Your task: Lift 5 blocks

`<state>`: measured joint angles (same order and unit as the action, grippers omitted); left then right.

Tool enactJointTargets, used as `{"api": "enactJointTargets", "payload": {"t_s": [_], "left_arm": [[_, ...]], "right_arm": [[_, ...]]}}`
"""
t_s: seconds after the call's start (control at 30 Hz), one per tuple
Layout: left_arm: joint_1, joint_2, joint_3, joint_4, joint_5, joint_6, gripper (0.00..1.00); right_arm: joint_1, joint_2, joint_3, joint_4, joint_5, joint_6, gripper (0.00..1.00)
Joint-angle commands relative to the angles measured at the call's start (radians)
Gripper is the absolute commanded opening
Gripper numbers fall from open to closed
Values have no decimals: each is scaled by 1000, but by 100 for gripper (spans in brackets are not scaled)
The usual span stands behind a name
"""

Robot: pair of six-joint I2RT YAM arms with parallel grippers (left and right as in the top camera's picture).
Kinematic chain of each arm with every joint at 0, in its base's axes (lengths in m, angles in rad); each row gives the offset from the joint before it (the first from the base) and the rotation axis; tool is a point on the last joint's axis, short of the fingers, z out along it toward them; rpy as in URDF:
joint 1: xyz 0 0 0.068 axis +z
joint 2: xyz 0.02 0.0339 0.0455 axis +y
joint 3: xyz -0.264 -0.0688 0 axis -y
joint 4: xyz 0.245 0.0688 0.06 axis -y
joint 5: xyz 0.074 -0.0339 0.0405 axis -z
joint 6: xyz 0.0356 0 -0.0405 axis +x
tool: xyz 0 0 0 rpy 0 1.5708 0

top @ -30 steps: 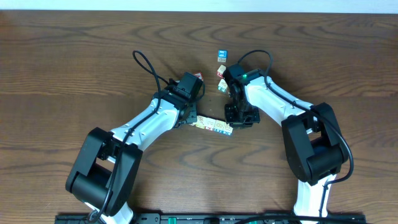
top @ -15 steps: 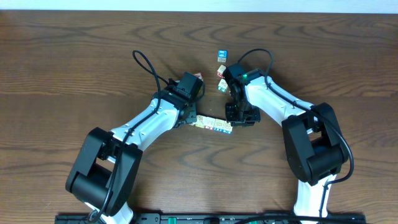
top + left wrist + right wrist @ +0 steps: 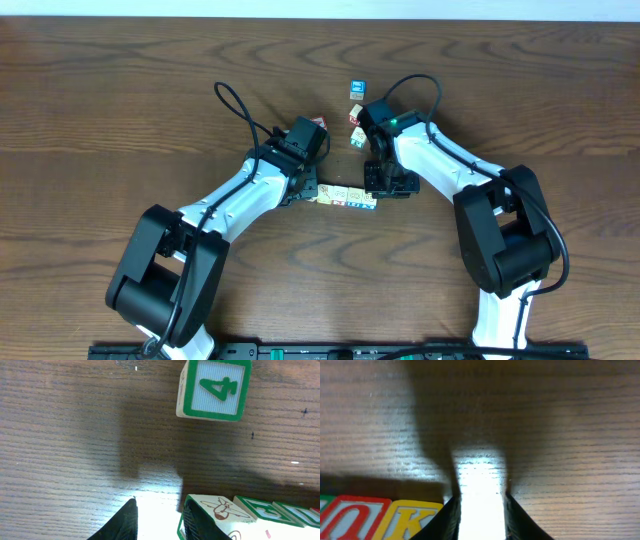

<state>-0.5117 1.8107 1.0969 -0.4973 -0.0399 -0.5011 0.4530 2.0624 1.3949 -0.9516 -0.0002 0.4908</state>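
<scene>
A short row of pale cream blocks (image 3: 346, 197) lies end to end between my two grippers. My left gripper (image 3: 308, 190) stands at the row's left end. In the left wrist view its jaws (image 3: 161, 506) are apart over bare wood, and one finger (image 3: 196, 517) presses the outside of the aeroplane-picture block (image 3: 222, 510). My right gripper (image 3: 383, 187) stands at the row's right end. Its jaws (image 3: 481, 502) are also apart with nothing between them, one finger (image 3: 449, 517) against the yellow K block (image 3: 410, 521). Whether the row is off the table cannot be told.
A green-edged cube with a 4 (image 3: 214, 390) sits beyond the left gripper. Behind the grippers are a blue-faced cube (image 3: 356, 88), two more cubes (image 3: 355, 118) (image 3: 356, 138) and a red cube (image 3: 318, 122). All rests on the brown wooden table (image 3: 120, 100).
The row of blocks has shifted slightly toward the far side and straightened. The right gripper moved with it, a little farther back. The left arm barely moved.
</scene>
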Motion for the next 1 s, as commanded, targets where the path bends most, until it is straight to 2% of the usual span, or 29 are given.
{"api": "enactJointTargets", "payload": {"t_s": [0.0,0.2,0.33,0.43,0.97], "left_arm": [[-17,13,19,4,51,-13,32],[-17,13,19,4,50,-13,32],[-17,13,19,5,51,-13,32],[-17,13,19,4,51,-13,32],[-17,13,19,4,51,-13,32]], "right_arm": [[4,10,11,28,-24,62,24],[4,-27,11,42,-58,71,27],[3,-80,11,44,-52,78,35],[0,-118,11,35,-27,78,37],[-5,-140,11,-66,36,69,40]]}}
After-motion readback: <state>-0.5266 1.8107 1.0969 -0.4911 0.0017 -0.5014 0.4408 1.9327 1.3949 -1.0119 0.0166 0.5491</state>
